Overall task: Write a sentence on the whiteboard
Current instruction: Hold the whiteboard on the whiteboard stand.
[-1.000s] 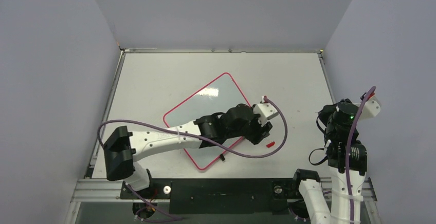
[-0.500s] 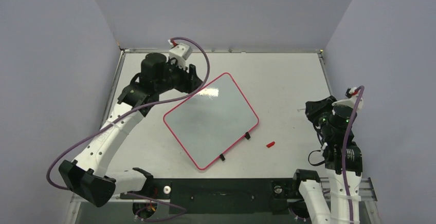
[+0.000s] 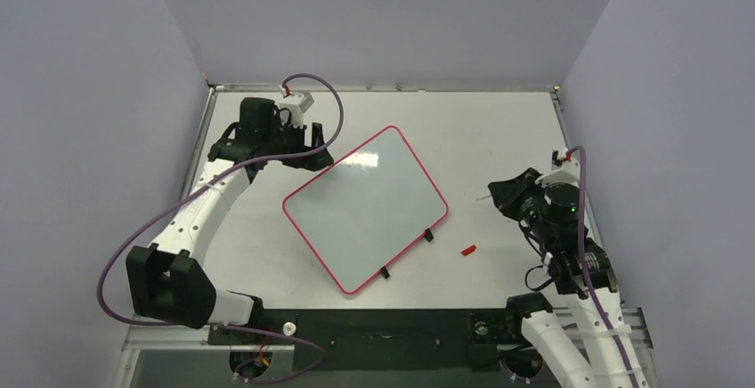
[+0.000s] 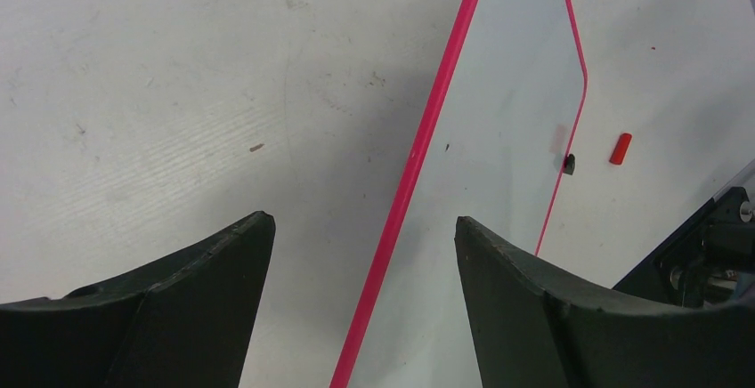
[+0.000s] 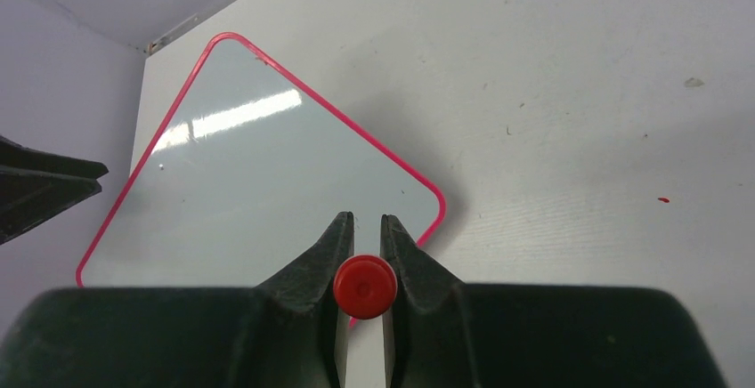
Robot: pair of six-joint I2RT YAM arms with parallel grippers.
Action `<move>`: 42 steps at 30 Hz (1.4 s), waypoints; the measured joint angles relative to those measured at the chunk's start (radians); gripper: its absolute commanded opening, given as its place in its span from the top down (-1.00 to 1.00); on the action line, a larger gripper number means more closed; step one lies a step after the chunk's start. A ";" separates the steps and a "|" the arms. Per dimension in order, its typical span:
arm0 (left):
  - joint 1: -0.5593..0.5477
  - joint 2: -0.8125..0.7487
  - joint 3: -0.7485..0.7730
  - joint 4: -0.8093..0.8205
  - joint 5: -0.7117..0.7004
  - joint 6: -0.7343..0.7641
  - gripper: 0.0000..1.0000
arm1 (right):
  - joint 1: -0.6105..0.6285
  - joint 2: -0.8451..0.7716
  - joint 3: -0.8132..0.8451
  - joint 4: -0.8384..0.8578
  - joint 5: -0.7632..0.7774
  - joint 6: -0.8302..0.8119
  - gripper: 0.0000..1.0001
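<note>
The whiteboard lies tilted mid-table, with a pink border and two black clips on its near-right edge. Its face is blank; no sentence shows on it. My left gripper is open and empty over the board's far-left edge, and the pink border runs between its jaws. My right gripper hovers just right of the board, shut on a red marker, whose round red end sits between the fingers. The board shows ahead in the right wrist view.
A small red marker cap lies on the table between the board and the right arm; it also shows in the left wrist view. Grey walls enclose the table on three sides. The arm bases stand along the near edge.
My left arm has swung from the board's near-right edge to its far-left edge. My right gripper has moved left and down toward the board with the marker.
</note>
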 measured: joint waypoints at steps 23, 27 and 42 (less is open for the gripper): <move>0.021 0.193 -0.033 -0.047 0.298 0.079 -0.05 | 0.103 0.046 -0.040 0.051 -0.006 -0.003 1.00; 0.019 0.229 -0.033 -0.061 0.351 0.107 0.11 | 0.114 0.068 -0.043 0.058 -0.007 -0.005 1.00; -0.039 0.306 0.087 -0.151 0.485 0.094 1.00 | 0.123 0.082 -0.062 0.062 -0.010 -0.032 1.00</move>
